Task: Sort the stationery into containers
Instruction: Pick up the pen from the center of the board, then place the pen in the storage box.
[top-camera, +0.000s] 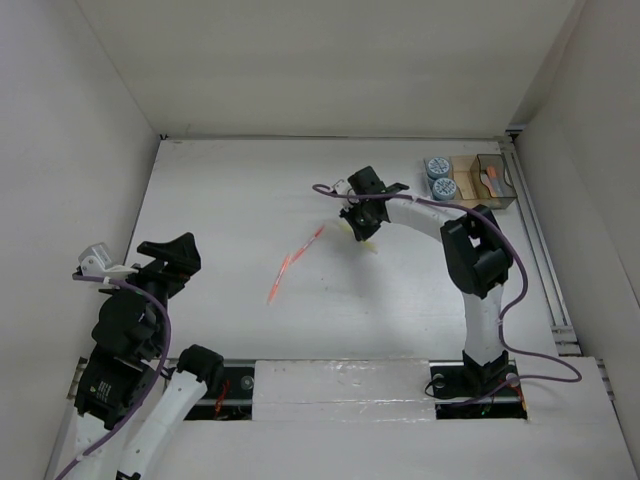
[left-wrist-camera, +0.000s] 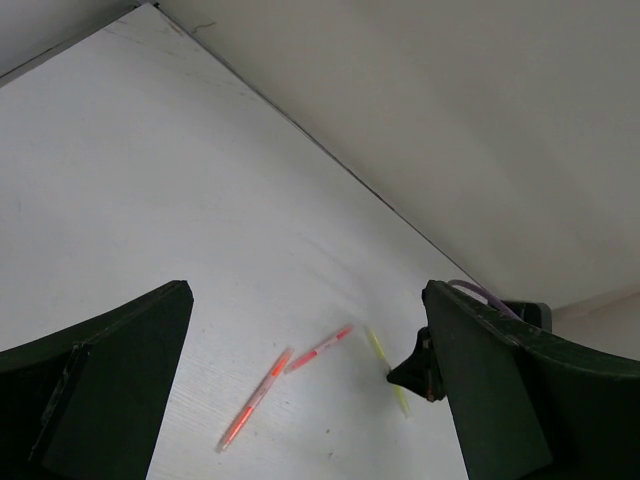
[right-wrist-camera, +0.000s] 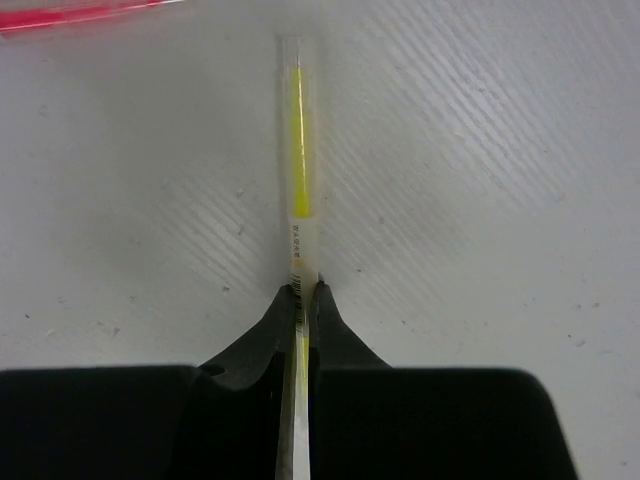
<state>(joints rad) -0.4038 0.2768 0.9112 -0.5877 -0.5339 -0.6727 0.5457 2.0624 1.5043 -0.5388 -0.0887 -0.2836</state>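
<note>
Pinched together on a slim yellow pen with a clear plastic barrel (right-wrist-camera: 298, 150), the black right gripper (right-wrist-camera: 305, 297) has its jaws closed to a narrow slit, and the pen runs straight out from the tips while lying flat on the table. Around it the white table (right-wrist-camera: 480, 200) shows fine diagonal ridges and a few small dark specks. A red pen (right-wrist-camera: 80, 14) crosses the top left corner of the wrist view. From above, the right gripper (top-camera: 362, 222) sits down at mid-table, with the yellow pen (top-camera: 371, 243) poking out just beside it. The red pen (top-camera: 307, 242) and an orange pen (top-camera: 279, 277) lie end to end on a slant a little to its left, apart from the claw. Near the far right corner stands the small clear plastic organiser (top-camera: 503, 181): two round blue-and-white pots (top-camera: 440, 177) fill its left end, an amber compartment comes next, and the right compartment holds something orange and white. The black left gripper (top-camera: 170, 255) hangs over the near left side with its jaws spread wide and nothing between them. Plain white walls (top-camera: 330, 60) close the table in on three sides.
</note>
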